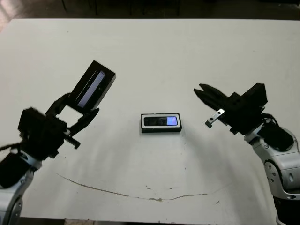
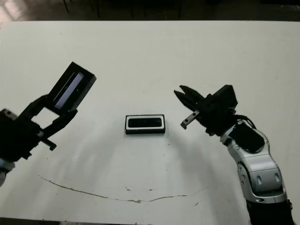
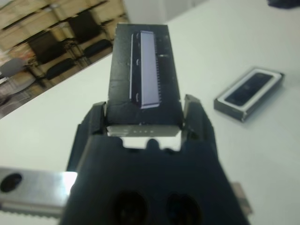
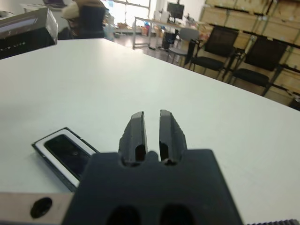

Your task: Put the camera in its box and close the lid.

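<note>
across the white table [image 1: 150, 56] i see a thin brown scuff line [image 1: 117, 192] curving along the near edge. my left arm is out over the table's left side, and my left gripper [image 1: 78, 108] is clamped on the near end of the lid [image 1: 95, 84], holding it up off the surface, tilted away and to the right, silvery strip facing up. my right gripper [image 1: 202, 92] hangs above the right side with its two fingers pressed nearly together on nothing, tips pointing toward the middle. between the two grippers, well apart from both, the box [image 1: 161, 123] sits flat on the table, and the camera [image 1: 161, 121] lies inside its white lining with the blue-lit screen at the right end.
</note>
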`<state>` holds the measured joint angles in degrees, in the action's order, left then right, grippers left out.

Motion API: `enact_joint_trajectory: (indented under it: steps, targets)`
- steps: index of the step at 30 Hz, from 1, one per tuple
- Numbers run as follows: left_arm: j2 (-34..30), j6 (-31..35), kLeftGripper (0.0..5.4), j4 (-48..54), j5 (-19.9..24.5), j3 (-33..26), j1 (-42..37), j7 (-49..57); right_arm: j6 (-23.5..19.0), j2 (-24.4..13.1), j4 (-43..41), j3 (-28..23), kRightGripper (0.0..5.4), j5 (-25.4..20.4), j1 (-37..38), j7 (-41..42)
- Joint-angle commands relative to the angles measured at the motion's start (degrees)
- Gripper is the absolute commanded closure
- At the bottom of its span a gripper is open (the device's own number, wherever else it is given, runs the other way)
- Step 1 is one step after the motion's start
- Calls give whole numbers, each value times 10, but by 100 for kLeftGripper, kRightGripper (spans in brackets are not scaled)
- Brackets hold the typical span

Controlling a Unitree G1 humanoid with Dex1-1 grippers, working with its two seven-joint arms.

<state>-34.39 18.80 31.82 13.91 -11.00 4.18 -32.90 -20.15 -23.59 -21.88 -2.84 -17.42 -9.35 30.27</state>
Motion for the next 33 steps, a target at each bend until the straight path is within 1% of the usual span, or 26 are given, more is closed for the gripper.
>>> enact_joint_trajectory:
  steps: [1, 4, 5, 9, 14, 16, 19, 21, 26, 29, 33]
  targets:
    - [-64, 24, 397, -44, -4, 35, -56, -65, -35, -11, 2, -17, 540, -13, -4, -9]
    - [-89, 30, 397, -93, -5, 75, -126, -113, -25, -18, 7, -26, 540, -14, -10, 0]
    - [-94, 31, 397, -107, -11, 93, -151, -126, -20, -21, 10, -28, 540, -15, -12, 3]
    - [-102, 51, 397, -151, -25, 162, -236, -182, -20, -30, 17, -40, 540, -25, -19, 12]
    - [-97, 47, 397, -202, -54, 231, -311, -240, -28, -28, 21, -56, 540, -48, -27, 16]
    - [-90, 51, 397, -225, -57, 250, -335, -260, -30, -28, 22, -56, 540, -53, -29, 15]
    - [-75, 51, 397, -260, -58, 269, -363, -282, -36, -34, 19, -54, 540, -54, -30, 13]
    - [-67, 52, 397, -279, -50, 274, -372, -298, -37, -37, 18, -53, 540, -55, -31, 17]
    - [-59, 52, 397, -290, -44, 282, -376, -329, -37, -39, 18, -50, 540, -56, -30, 16]
    - [-51, 59, 397, -300, -36, 283, -371, -340, -47, -39, 13, -47, 540, -51, -28, 4]
    - [-39, 44, 397, -328, -33, 288, -375, -359, -47, -40, 15, -46, 540, -51, -25, 5]
